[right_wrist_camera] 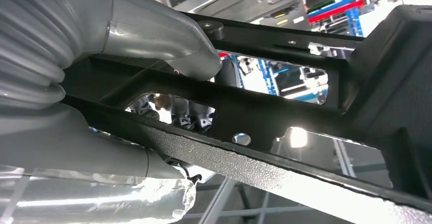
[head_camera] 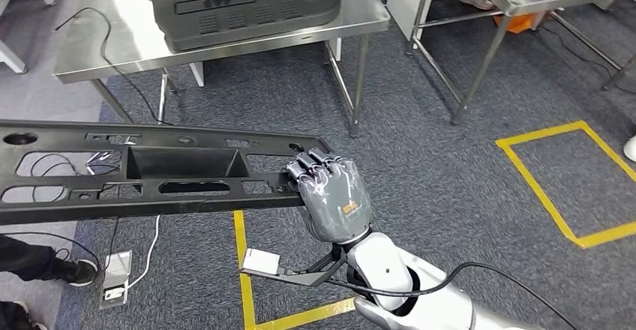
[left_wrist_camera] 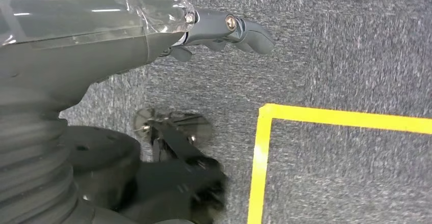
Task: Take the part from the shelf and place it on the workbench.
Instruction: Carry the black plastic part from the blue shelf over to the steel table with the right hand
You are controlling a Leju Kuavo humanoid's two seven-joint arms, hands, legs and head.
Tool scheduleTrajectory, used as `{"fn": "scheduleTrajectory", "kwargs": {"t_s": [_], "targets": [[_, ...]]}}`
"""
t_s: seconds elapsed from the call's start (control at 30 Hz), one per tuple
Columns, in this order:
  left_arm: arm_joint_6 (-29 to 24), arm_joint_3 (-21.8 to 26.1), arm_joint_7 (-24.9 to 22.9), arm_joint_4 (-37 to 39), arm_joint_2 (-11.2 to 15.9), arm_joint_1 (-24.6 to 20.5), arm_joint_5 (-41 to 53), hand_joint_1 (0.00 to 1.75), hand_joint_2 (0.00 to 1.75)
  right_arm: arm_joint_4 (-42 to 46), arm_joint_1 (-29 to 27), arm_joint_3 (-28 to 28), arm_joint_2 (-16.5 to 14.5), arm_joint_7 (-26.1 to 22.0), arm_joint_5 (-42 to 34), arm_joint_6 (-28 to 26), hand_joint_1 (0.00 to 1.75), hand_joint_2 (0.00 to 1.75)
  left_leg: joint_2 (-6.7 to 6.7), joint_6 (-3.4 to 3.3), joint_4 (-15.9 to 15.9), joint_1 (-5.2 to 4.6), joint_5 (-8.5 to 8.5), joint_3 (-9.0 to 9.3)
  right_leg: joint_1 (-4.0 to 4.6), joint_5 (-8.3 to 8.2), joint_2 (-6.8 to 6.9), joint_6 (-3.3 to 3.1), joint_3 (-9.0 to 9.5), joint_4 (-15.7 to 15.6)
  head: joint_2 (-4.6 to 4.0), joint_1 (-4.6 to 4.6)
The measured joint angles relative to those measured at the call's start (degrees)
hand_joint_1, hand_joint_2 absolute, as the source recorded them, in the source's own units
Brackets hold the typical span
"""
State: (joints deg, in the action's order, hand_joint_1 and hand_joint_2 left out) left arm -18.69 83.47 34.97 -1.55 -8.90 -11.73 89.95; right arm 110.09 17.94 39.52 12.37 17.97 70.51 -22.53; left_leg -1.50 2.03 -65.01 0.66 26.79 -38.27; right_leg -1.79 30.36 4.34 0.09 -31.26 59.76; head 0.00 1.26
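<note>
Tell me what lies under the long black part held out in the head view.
Under the black plastic part lie grey carpet, black cables seen through its openings, and yellow floor tape. The right robot hand grips its end. Whatever its solid ribs cover is hidden.

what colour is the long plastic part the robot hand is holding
Black, seen best in the head view: the long black plastic part gripped by the right robot hand.

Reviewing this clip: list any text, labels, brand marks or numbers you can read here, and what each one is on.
No text reads clearly.
Raised characters on the grey moulded panel on the steel table: upside down, too blurred to read.
Small orange mark on the back of the right hand: too small to read.
</note>
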Motion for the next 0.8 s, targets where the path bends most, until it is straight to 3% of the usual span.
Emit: {"fn": "scheduleTrajectory", "kwargs": {"t_s": [0.07,0.17,0.23,0.3,0.33,0.37,0.4,0.43,0.5,0.53,0.6,0.7,0.77,0.8], "targets": [[0.0,0.0,-0.01,0.0,0.0,-0.02,0.01,0.0,1.75,0.0,0.04,0.01,-0.01,-0.01,0.0,-0.01,1.75,1.75,-1.22,-0.77,4.67,-0.45,-1.41,2.07,0.22,0.48,0.79,0.67,0.61,-0.14,0.0,0.03],[0.0,0.0,0.0,0.0,0.01,0.1,-0.01,0.0,1.75,0.0,0.1,0.02,-0.01,-0.02,-0.01,-0.01,1.75,1.75,-0.35,-1.94,5.51,-0.66,-1.2,2.31,0.25,0.85,1.35,1.72,1.45,-0.76,0.0,0.1],[0.02,0.0,0.05,0.01,0.02,0.09,0.0,0.0,1.75,0.0,0.15,0.01,0.0,-0.03,-0.01,0.01,1.75,1.75,0.25,-2.73,6.32,-0.36,-1.36,2.92,0.08,2.32,-0.7,2.08,0.93,1.16,0.0,0.36],[0.27,0.0,0.16,0.02,0.02,0.02,0.01,0.0,1.75,0.0,0.07,0.0,0.02,-0.04,-0.02,0.04,1.75,1.75,0.75,-3.38,6.65,-0.33,-1.28,3.31,0.14,5.43,-3.3,2.04,-2.55,7.79,0.0,0.84],[0.49,0.0,0.21,0.03,0.02,0.01,0.02,0.0,1.75,0.0,-0.03,0.0,0.05,-0.03,-0.02,0.09,1.75,1.75,1.04,-3.64,6.64,-0.45,-1.17,3.4,0.26,6.73,-3.83,2.0,-4.87,11.69,0.0,1.05],[0.8,0.0,0.26,0.04,0.02,0.03,0.02,0.0,1.75,-0.01,-0.17,0.0,0.1,-0.02,-0.01,0.15,1.75,1.75,1.4,-3.8,6.61,-0.59,-1.04,3.51,0.39,7.1,-4.02,1.97,-6.73,14.41,0.0,1.22],[1.2,0.0,0.32,0.04,0.02,0.07,0.02,0.0,1.75,-0.01,-0.27,0.0,0.16,0.01,-0.01,0.25,1.75,1.75,1.76,-3.88,6.56,-0.71,-0.89,3.68,0.47,6.25,-4.08,1.88,-7.66,15.09,0.0,1.34],[1.57,0.0,0.38,0.04,0.02,0.08,0.02,0.0,1.75,-0.02,-0.33,0.0,0.21,0.03,0.0,0.33,1.75,1.75,2.13,-3.89,6.49,-0.79,-0.71,3.91,0.53,4.3,-4.09,1.7,-7.49,13.5,0.0,1.42],[2.5,0.0,0.56,0.04,0.02,0.06,0.01,0.0,1.75,-0.02,-0.34,0.0,0.25,0.05,0.01,0.44,1.75,1.75,2.72,-3.66,6.21,-0.9,-0.09,4.36,0.62,-0.38,-4.29,1.18,-5.0,6.32,0.0,1.57],[2.87,0.0,0.64,0.04,0.02,0.04,0.01,0.0,1.75,-0.02,-0.33,0.0,0.24,0.07,0.03,0.46,1.75,1.75,2.97,-3.43,5.96,-0.99,0.26,4.41,0.69,-1.67,-4.42,0.94,-3.8,3.12,0.0,1.64],[3.39,0.0,0.75,0.04,0.02,0.06,0.0,0.0,1.75,-0.02,-0.34,0.0,0.27,0.11,0.11,0.51,1.75,1.75,3.24,-2.87,5.7,-1.09,0.7,4.36,0.9,-1.91,-4.64,0.5,-2.78,0.38,0.0,1.64],[3.49,0.01,0.84,0.03,0.09,0.01,0.01,0.0,1.75,-0.02,-0.33,0.0,0.34,0.17,0.19,0.55,1.75,1.75,3.16,-1.88,5.23,-1.08,1.33,4.64,0.71,-1.75,-4.49,-0.34,-2.06,-0.35,0.0,1.62],[3.54,0.03,0.88,0.02,0.15,-0.06,0.01,0.0,1.75,-0.02,-0.28,0.0,0.33,0.18,0.24,0.56,1.75,1.75,2.71,-1.02,1.38,-0.92,3.15,3.23,0.34,-1.55,-4.17,-0.86,-1.13,-0.82,0.0,1.22],[3.57,0.03,0.9,0.02,0.15,-0.06,0.01,0.0,1.75,-0.02,-0.26,0.0,0.33,0.19,0.25,0.59,1.75,1.75,2.46,-0.58,-2.15,-0.74,4.54,1.41,0.32,-1.3,-4.03,-1.01,-0.75,-0.89,0.0,0.93]]}}
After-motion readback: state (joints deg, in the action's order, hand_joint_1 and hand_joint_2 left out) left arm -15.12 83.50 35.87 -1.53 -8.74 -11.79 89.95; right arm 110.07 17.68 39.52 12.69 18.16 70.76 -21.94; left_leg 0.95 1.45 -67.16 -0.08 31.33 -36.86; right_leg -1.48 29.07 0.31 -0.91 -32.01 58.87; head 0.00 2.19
